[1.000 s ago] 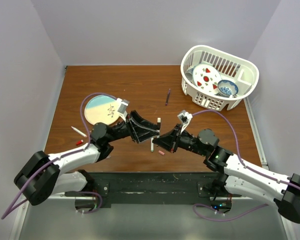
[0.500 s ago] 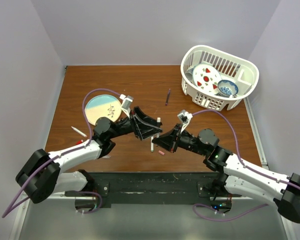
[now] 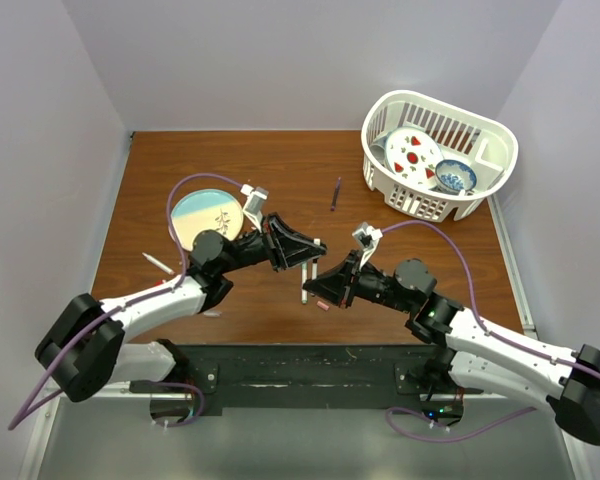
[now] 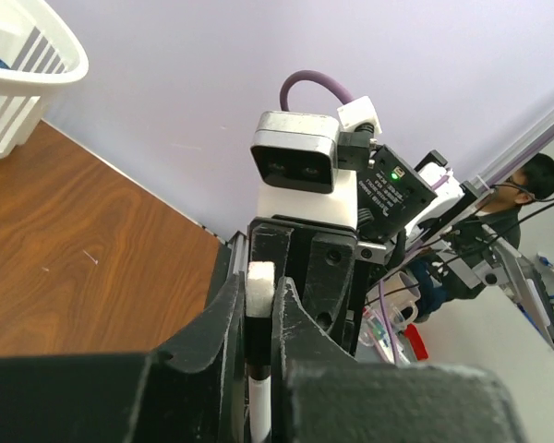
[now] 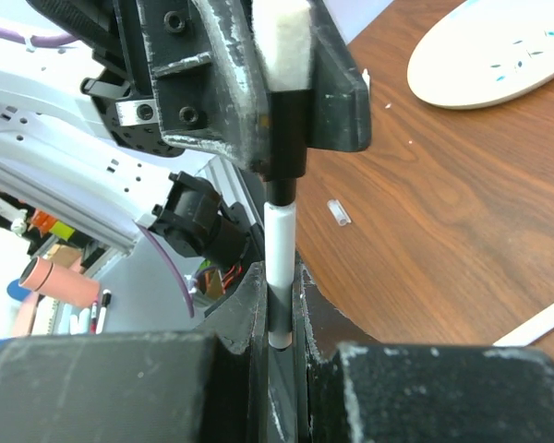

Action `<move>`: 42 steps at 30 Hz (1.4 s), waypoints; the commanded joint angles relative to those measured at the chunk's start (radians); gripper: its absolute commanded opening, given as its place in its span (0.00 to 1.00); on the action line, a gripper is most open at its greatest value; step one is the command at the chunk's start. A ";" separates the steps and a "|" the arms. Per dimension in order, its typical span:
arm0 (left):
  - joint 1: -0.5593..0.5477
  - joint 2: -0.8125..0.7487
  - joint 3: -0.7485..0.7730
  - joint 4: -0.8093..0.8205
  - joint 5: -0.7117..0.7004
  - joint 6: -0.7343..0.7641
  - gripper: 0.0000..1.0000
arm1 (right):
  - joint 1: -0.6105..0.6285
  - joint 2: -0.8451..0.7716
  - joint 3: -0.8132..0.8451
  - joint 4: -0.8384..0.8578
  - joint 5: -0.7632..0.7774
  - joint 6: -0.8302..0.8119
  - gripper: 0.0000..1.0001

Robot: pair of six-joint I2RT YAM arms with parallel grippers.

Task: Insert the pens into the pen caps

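White pen [image 5: 279,240] stands upright, pinched by both arms at once: the left arm's jaws are closed on its black upper section, the right arm's jaws closed on its lower barrel directly beneath. A pink cap [image 3: 322,305] lies on the worktop [image 3: 280,170] just beside the right arm's jaws; a dark pen [image 3: 335,193] lies well beyond both.

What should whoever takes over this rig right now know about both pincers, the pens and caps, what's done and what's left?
Left pincer: shut on the black upper end of the white-barrelled marker pen, held between the arms.
Right pincer: shut on that pen's lower barrel.
On the brown wooden table: slim dark purple pen far centre, slim white pen at left, small pink-red cap just near of the pincers.
Done: cannot tell whether the held pen's cap is seated.
Left: check and cap the loose pens.
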 commanded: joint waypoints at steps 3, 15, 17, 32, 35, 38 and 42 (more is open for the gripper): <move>-0.004 0.028 -0.004 0.133 0.086 -0.065 0.00 | -0.008 -0.003 0.031 0.038 0.057 -0.005 0.00; -0.035 -0.007 -0.225 0.328 0.120 -0.226 0.00 | -0.007 0.000 0.234 -0.020 0.358 -0.082 0.00; -0.036 -0.010 -0.274 0.363 0.103 -0.232 0.00 | -0.008 0.026 0.281 -0.023 0.393 -0.091 0.00; -0.119 0.113 -0.397 0.541 0.086 -0.246 0.00 | -0.051 0.186 0.599 -0.088 0.429 -0.252 0.00; -0.145 0.146 -0.391 0.558 0.083 -0.239 0.00 | -0.100 0.226 0.643 -0.101 0.413 -0.245 0.00; -0.151 0.180 -0.397 0.600 0.069 -0.271 0.00 | -0.132 0.244 0.656 -0.118 0.418 -0.258 0.00; -0.162 0.157 -0.348 0.459 0.043 -0.275 0.00 | -0.142 0.265 0.646 -0.150 0.485 -0.298 0.00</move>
